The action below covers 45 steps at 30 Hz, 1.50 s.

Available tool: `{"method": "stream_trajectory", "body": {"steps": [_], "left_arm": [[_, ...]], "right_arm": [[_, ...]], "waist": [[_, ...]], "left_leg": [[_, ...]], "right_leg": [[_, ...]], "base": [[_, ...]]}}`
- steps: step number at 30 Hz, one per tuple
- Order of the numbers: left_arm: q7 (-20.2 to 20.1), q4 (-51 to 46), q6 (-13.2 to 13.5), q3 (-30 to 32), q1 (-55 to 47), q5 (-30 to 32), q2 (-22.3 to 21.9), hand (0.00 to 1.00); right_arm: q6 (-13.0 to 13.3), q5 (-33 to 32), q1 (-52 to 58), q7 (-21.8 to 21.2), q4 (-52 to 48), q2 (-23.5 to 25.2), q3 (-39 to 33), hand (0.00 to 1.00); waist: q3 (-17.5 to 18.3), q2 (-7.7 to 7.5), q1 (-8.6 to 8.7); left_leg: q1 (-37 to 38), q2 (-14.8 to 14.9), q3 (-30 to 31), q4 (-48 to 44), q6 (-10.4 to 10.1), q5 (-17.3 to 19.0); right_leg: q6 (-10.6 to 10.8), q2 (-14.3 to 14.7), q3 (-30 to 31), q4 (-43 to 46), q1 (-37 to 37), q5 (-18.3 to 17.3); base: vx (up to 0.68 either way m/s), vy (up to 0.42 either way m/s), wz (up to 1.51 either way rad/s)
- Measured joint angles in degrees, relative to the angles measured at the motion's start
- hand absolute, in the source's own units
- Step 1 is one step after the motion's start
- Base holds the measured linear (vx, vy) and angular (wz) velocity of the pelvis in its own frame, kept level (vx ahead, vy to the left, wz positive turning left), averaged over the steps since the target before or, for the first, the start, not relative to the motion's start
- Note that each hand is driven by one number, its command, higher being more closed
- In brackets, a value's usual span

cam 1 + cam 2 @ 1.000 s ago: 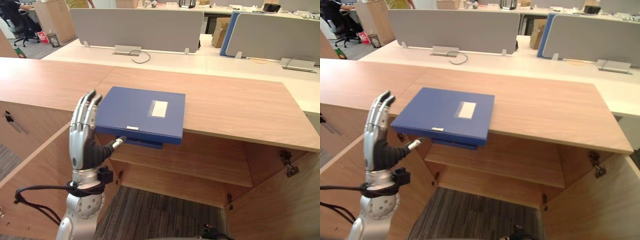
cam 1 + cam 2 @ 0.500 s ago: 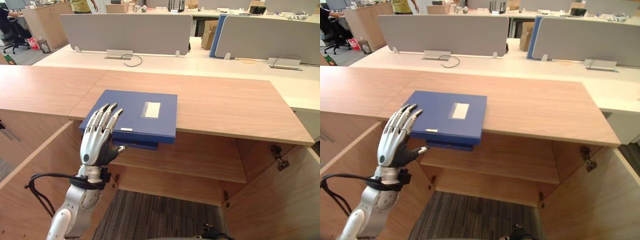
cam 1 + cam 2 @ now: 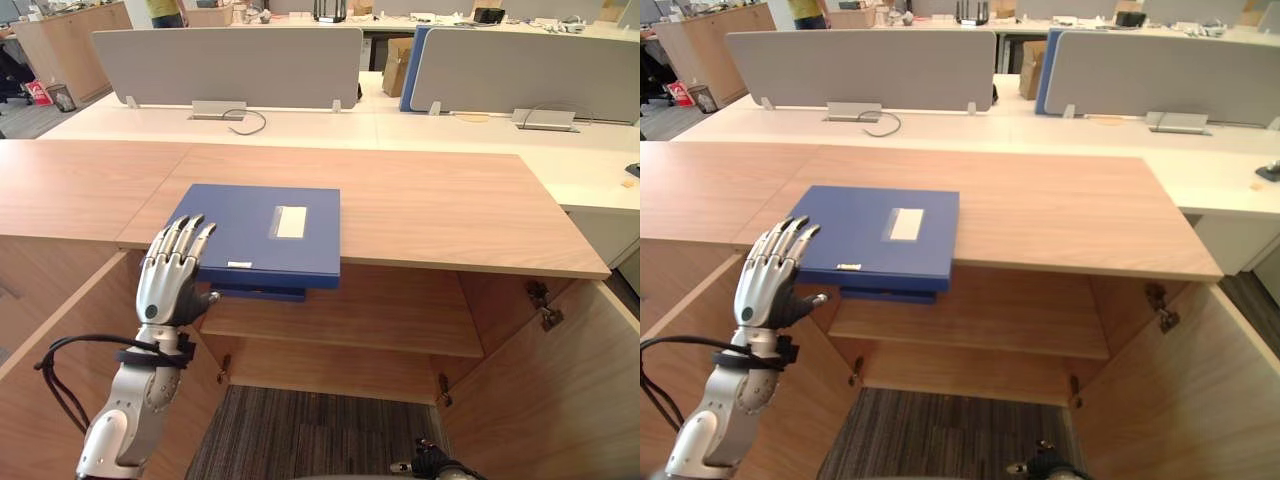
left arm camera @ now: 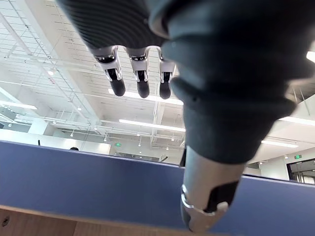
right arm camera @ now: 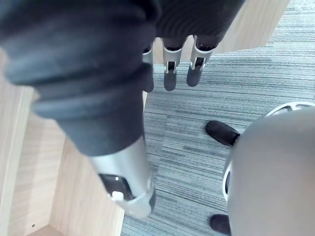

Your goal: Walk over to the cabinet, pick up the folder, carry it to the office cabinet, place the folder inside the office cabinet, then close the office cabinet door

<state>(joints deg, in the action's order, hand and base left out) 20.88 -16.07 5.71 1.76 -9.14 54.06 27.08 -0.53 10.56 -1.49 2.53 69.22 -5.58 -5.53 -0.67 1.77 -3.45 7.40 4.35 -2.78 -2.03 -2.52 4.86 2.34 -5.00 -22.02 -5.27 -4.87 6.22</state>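
The blue folder (image 3: 262, 228) is lying flat on the cabinet top (image 3: 450, 205), label upward, with its thick near edge sticking out over the front. It is looking almost square, so I cannot tell its long axis; its sides are running nearly parallel with the cabinet's front. The left hand (image 3: 168, 280) is standing at the near left corner, fingers straight above and thumb lower, not gripping. The right hand (image 5: 170, 73) is hanging relaxed and empty. I judge the approach done; grasping, carrying, placing and closing the doors (image 3: 545, 400) are remaining.
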Motion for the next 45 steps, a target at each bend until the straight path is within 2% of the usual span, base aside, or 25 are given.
{"method": "stream_trajectory", "body": {"steps": [4,9,18,27,28,45], "left_arm": [[0.02,2.90,-1.33,0.90,0.02,0.25,-0.07,0.00],[0.02,6.06,-2.92,2.17,0.94,1.20,-0.12,0.00],[-0.04,10.22,-3.76,2.52,2.80,2.77,-0.51,0.00],[-0.03,12.82,-4.21,2.54,4.60,3.33,-0.50,0.00],[-0.03,13.31,-4.21,2.54,4.87,3.90,-0.50,1.00],[3.48,16.64,-4.83,2.74,11.40,7.42,0.71,1.00]], "right_arm": [[0.00,1.22,0.03,0.00,-0.02,0.00,-0.12,0.00],[-0.07,1.90,0.18,-0.02,-0.36,-0.20,-2.11,0.00],[-0.09,1.97,0.11,-0.04,-2.15,-0.48,-2.34,0.00],[-0.08,2.15,0.13,-0.03,-2.22,-0.49,-2.15,0.00],[-0.08,2.17,0.13,-0.03,-2.22,-0.50,-2.13,0.00],[0.00,4.10,0.10,-0.02,-2.71,-0.96,-1.66,0.00]], "waist": [[-0.11,0.12,0.87],[-0.53,0.34,1.13],[-1.45,0.52,2.41],[-1.55,0.53,2.98],[-1.55,0.53,3.01],[-1.56,0.55,4.12]], "left_leg": [[0.31,0.08,-0.60,0.07,-0.01,0.05],[0.81,0.30,-1.40,0.69,-0.05,0.07],[1.03,0.39,-2.21,0.72,-0.14,0.27],[1.63,0.48,-2.74,0.73,-0.15,0.38],[1.63,0.55,-2.79,0.73,-0.17,0.39],[1.91,0.71,-3.49,0.62,-0.37,0.53]], "right_leg": [[0.01,0.11,0.50,-0.01,0.00,0.08],[-0.02,0.41,1.27,-0.01,0.24,0.10],[0.03,0.55,1.84,-0.01,0.72,0.16],[0.04,0.63,2.20,-0.03,0.40,0.30],[0.04,0.70,2.26,-0.03,0.44,0.30],[-0.04,0.91,3.17,-0.04,0.50,0.41]], "base": [[-0.02,0.024,-0.06],[-0.01,0.021,-0.08],[0.01,0.014,-0.04],[-0.01,0.010,-0.03],[0.00,0.000,0.00],[0.00,0.000,0.00]]}}
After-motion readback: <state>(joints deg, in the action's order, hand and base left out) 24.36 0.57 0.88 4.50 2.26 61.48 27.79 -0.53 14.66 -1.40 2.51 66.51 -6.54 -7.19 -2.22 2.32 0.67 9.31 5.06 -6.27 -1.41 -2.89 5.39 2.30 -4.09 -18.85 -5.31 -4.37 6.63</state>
